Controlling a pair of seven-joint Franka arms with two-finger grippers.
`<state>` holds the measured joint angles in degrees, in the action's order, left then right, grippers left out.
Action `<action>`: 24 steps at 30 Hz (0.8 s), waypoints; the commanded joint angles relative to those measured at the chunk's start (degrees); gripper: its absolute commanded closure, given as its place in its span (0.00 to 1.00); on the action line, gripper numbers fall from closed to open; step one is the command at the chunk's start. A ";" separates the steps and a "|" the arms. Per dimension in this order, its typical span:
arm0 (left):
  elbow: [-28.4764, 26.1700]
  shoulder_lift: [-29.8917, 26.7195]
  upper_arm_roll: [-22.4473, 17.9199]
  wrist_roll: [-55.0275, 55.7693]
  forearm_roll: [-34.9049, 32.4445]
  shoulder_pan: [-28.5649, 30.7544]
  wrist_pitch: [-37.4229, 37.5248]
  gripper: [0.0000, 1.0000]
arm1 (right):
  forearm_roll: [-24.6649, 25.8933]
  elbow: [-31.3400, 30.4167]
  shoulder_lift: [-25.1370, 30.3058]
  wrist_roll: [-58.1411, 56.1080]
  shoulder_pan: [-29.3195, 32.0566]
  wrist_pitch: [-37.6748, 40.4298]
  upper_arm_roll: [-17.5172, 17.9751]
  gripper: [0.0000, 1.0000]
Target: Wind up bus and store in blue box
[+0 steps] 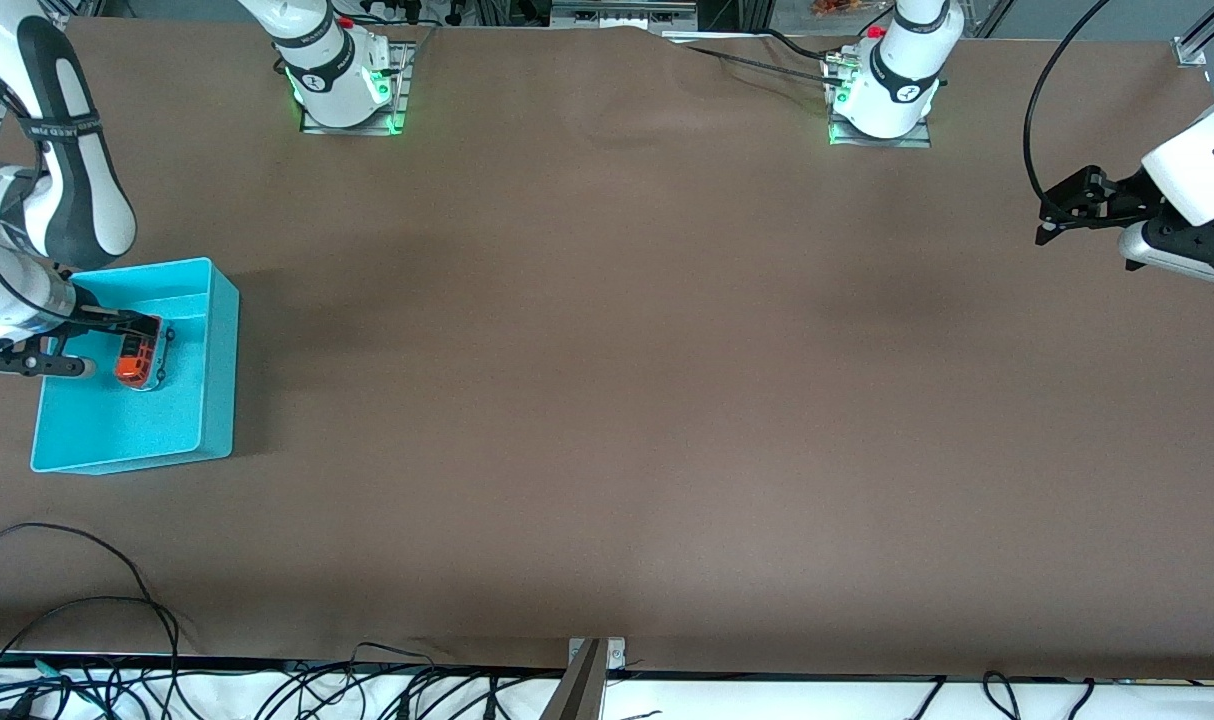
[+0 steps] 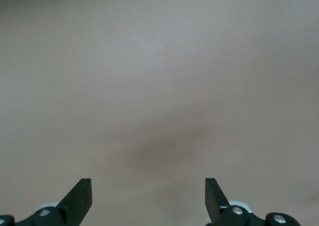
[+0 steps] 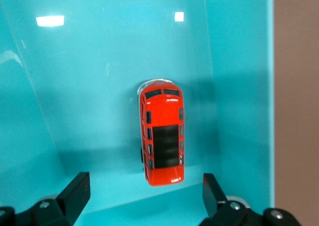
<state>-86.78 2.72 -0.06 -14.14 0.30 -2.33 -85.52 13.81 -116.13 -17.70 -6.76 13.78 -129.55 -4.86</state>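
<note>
Front view: bus (image 1: 139, 361) inside blue box (image 1: 217, 370).

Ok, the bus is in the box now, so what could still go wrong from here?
1. The right gripper is open, its fingers above the bus; sinking back down could clip it.
2. If it is wound up, the bus could roll into the blue box wall close by.
3. The right gripper is still over the box and could catch a wall on leaving.
The left gripper waits open over bare table.

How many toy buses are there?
1. The bus lies on the bottom of the blue box, at the right arm's end of the table, under the right gripper with its jaws open. Nothing suggests another one is hidden.
</note>
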 commanded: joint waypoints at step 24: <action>1.70 0.80 -0.38 -0.01 0.05 -0.39 0.27 0.00 | -13.64 10.57 17.88 4.30 -1.30 31.45 5.56 0.00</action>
<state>-86.77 2.72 -0.07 -14.14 0.30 -2.33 -85.52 1.97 -111.40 0.42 -3.62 13.49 -105.20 0.54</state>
